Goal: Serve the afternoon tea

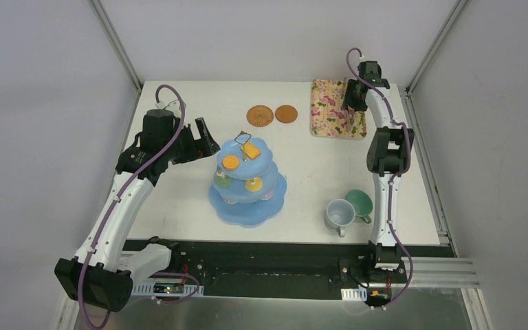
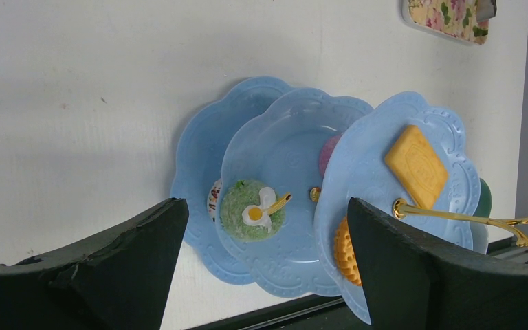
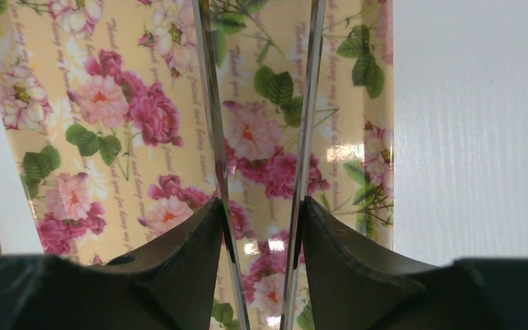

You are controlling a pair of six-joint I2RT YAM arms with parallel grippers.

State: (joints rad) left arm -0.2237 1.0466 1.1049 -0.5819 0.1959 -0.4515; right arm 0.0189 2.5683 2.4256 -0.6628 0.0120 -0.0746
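Left hand (image 1: 206, 141): spread wide and holding nothing, pointed at the stand (image 1: 237, 213) from just beside it, I judge so it can steady or take it.
Right hand (image 3: 261, 206): pinching the tongs (image 3: 213, 137) low over the tray (image 3: 110, 137); lifting or laying them down, I cannot tell.
Stand: mid-desk (image 1: 316, 165), biscuits (image 1: 230, 163) on top, donuts on the lower tiers.
Cups: grey-blue cup (image 1: 340, 214) and green cup (image 1: 359, 203) touching, near my right base.
Coasters (image 1: 259, 115): bare, well apart from the cups, so serving is unfinished.
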